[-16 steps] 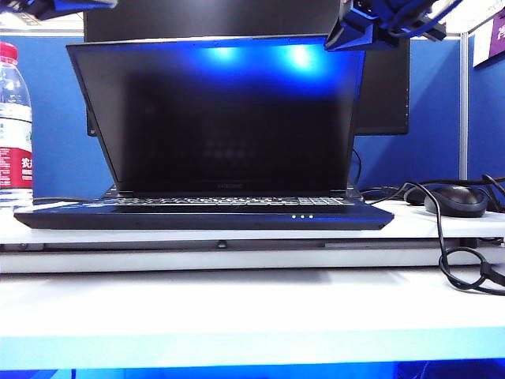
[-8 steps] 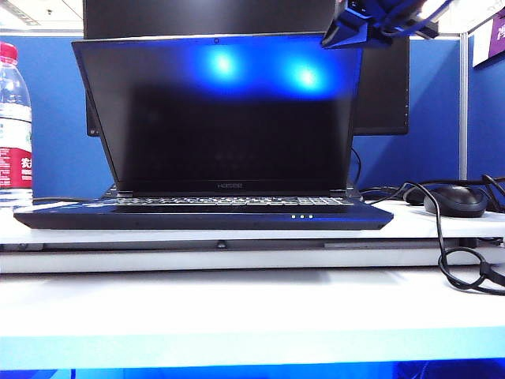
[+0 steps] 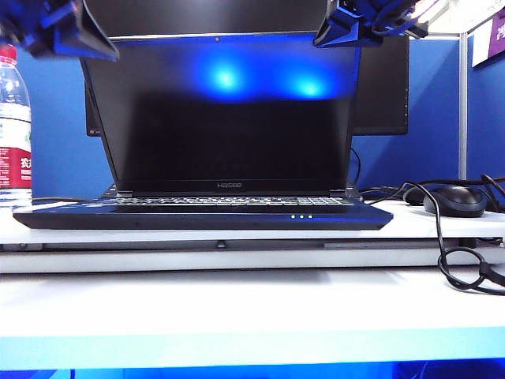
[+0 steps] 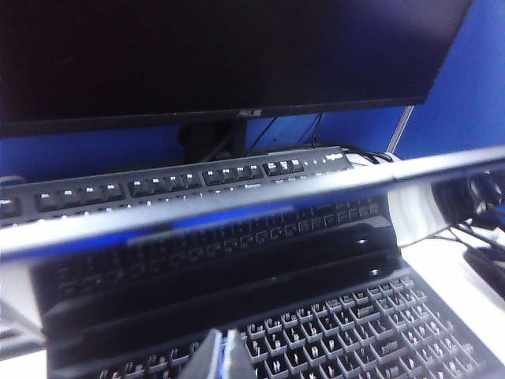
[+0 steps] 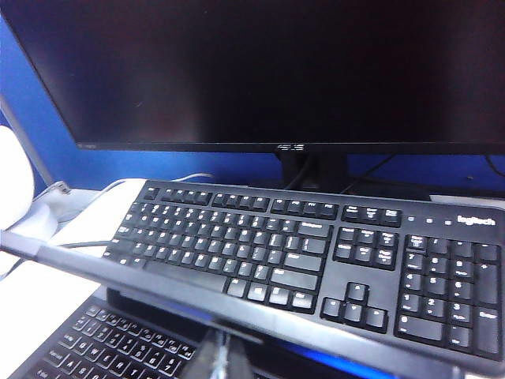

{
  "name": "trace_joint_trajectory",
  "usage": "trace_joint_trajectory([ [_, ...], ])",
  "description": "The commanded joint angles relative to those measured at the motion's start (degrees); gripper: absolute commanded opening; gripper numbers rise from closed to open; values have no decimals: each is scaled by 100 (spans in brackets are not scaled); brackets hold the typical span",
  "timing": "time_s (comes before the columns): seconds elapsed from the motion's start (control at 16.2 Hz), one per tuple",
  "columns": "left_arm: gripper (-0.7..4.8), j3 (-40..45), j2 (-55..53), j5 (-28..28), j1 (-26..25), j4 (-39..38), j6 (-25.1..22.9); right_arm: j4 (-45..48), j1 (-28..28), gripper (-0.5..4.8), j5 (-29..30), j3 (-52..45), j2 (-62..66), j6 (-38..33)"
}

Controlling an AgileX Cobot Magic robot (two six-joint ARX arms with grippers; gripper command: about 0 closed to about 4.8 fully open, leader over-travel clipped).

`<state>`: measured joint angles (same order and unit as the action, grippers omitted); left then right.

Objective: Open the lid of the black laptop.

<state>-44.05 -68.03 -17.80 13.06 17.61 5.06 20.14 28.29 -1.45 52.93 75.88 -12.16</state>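
One laptop, exterior view: black laptop (image 3: 203,215) centred on the white surface (image 3: 252,308); lid (image 3: 221,110) judged almost fully raised, little left to do.
Grippers, exterior view: left gripper (image 3: 67,31) at the lid's far-left top corner, right gripper (image 3: 347,28) at its far-right; jaws' state cannot be told.
Other counts, exterior view: one bottle (image 3: 14,118) left, one mouse (image 3: 456,200) right.
Left wrist view: one lid edge crossing; one ASUS monitor (image 4: 221,55) and one separate keyboard (image 4: 173,181) behind.
Right wrist view: same monitor and keyboard, one each; jaws not readable.

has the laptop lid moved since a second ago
Yes. The lid has swung back more upright: its top edge now overlaps the monitor behind it higher up.
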Motion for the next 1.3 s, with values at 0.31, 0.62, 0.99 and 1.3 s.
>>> trace_joint_trajectory([
  [0.31,25,-26,-380,181,-4,1115,129,579,-9,-1,-2,153,-17,170],
  [0.62,25,-26,-459,260,-4,1305,243,579,-9,-1,-7,153,-11,219],
  [0.99,25,-28,-750,289,0,1904,568,713,-11,-1,-11,155,26,317],
  [1.3,25,-94,-833,468,-2,2367,564,914,-17,-1,-138,162,109,326],
])
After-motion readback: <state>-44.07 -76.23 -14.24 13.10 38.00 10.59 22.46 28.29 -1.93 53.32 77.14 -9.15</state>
